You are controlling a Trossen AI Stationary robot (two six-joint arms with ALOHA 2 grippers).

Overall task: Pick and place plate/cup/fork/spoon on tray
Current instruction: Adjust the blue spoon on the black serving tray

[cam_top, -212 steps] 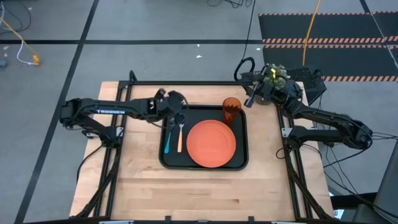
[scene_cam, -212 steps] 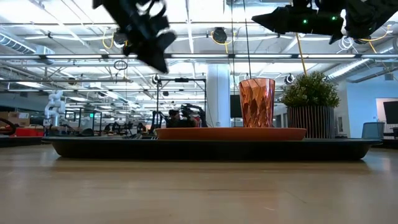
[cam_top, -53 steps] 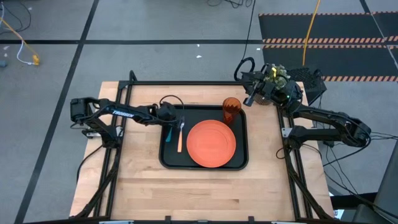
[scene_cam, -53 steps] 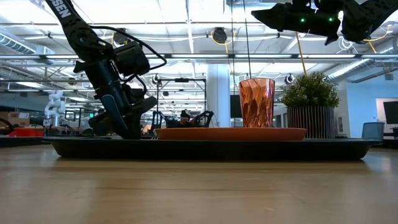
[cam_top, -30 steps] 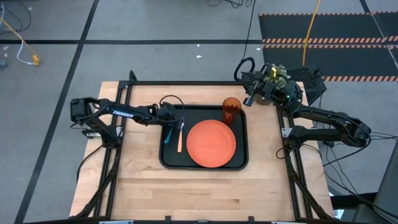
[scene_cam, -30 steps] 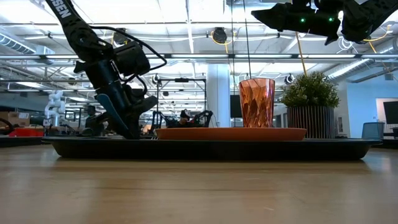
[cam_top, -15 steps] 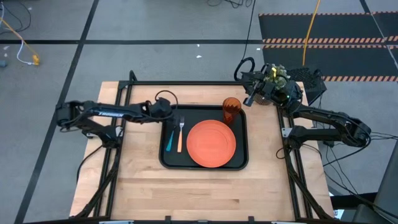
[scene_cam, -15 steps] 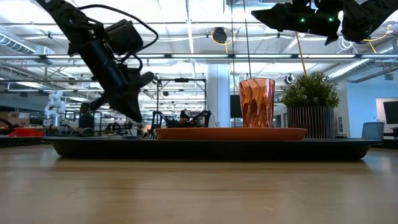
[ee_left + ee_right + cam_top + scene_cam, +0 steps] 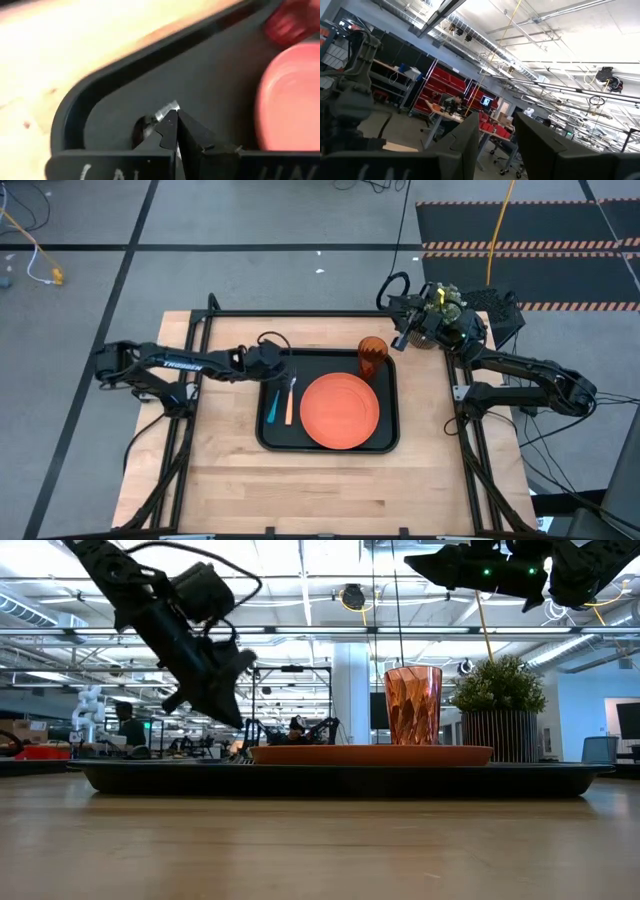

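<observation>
My high view looks straight down on the whole table. My low view sits at tabletop height, level with the tray (image 9: 340,778) rim, facing the room. The left wrist camera looks close past the left gripper (image 9: 176,131) into that tray's corner. The right wrist camera faces the hall, away from it.

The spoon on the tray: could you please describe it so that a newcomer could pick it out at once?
Find the large black rectangular tray in the middle of the wooden table. Left of the round orange plate lie two slim utensils side by side. The spoon is the outer one, nearest the tray's left rim, with a bright blue handle, whereas the fork beside it has a tan one.
</observation>
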